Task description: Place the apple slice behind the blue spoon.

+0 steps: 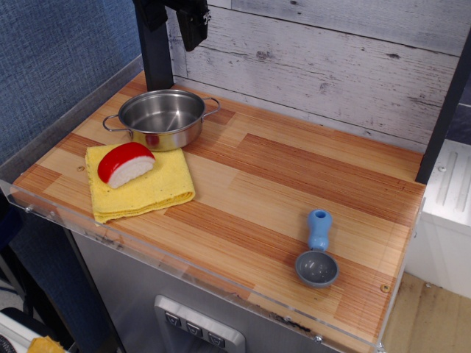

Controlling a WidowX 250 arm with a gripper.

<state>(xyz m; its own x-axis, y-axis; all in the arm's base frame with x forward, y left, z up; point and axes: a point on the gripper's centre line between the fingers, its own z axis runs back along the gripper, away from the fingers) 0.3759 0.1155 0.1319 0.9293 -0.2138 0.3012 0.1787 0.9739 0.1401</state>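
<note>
My gripper [193, 22] hangs at twelve o'clock above the pot [162, 118]; whether my fingers are spread I cannot tell. The apple slice [126, 163] rests on the yellow cloth [140, 187] at nine o'clock, the blue spoon [317, 250] well apart at four o'clock

Wooden tabletop [280, 176] carries three items directly: steel pot [162, 118] far left, yellow cloth [143, 193] just in front — touching it. Blue spoon [317, 250] lies near right, well apart.
</note>
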